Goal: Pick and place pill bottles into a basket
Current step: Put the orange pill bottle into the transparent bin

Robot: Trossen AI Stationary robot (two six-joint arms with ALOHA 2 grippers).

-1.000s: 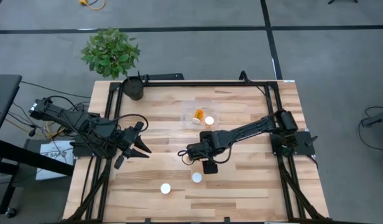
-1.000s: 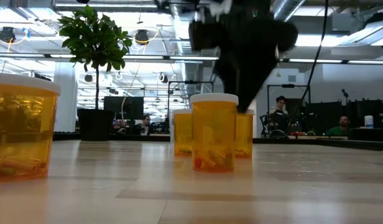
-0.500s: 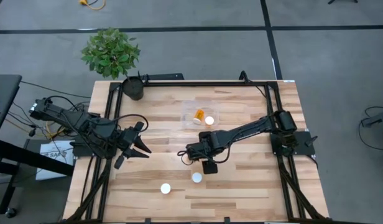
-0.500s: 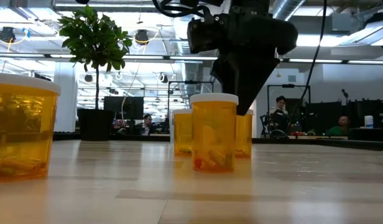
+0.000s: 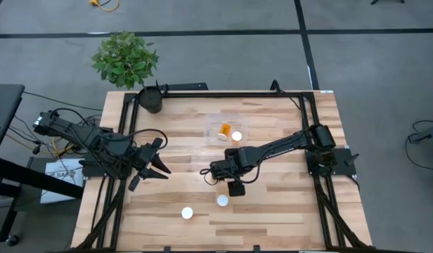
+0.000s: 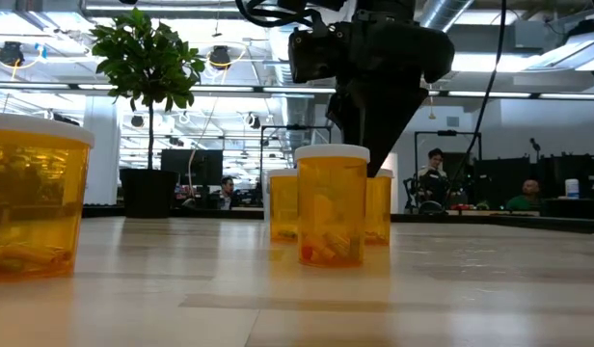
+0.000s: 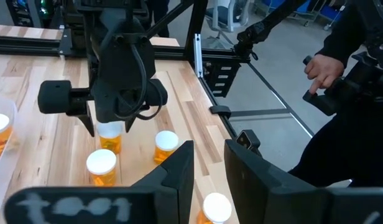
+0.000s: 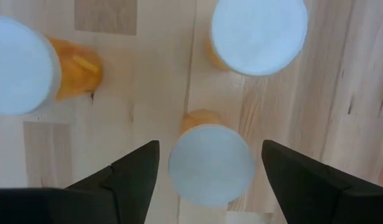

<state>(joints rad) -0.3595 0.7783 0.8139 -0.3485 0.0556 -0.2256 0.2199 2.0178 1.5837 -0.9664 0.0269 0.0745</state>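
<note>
translucent orange plastic pill bottles point(image 6: 332, 205) on pale matt wood table point(image 5: 273, 211).

A: Pill bottles point(image 6: 332, 205) colours?
B: Translucent orange bodies, white caps; contents show orange-red.
A: Table point(image 5: 273, 211)?
B: Light wood planks, varied pale and tan grain.
A: Grippers?
B: Right gripper point(image 8: 207, 171) and left gripper point(image 7: 207, 171): dark, near black.
A: Plant point(image 5: 125, 57)?
B: Green leaves, dark pot point(image 5: 151, 100).
</note>
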